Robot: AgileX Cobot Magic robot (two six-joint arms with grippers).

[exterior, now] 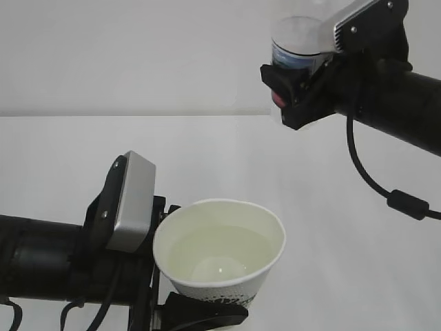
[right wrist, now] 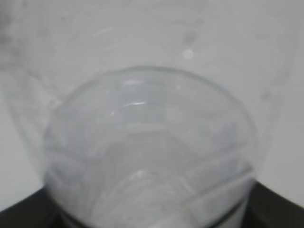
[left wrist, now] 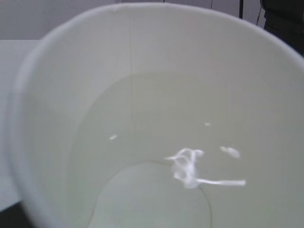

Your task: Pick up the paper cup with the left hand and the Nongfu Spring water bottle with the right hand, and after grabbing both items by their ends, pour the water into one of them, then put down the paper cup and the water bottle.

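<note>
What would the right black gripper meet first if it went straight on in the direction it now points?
Probably nothing: the right black gripper, closed on the clear plastic bottle, points left over bare white table. The white paper cup sits lower, though depth is unclear.

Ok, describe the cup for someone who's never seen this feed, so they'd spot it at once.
Start at the black left arm coming in low from the left of the exterior view; its left gripper holds the paper cup at its end. It is white, open-topped and tapered, with clear water inside and dark print near its base, unlike the clear Nongfu Spring water bottle held higher up on the right.
</note>
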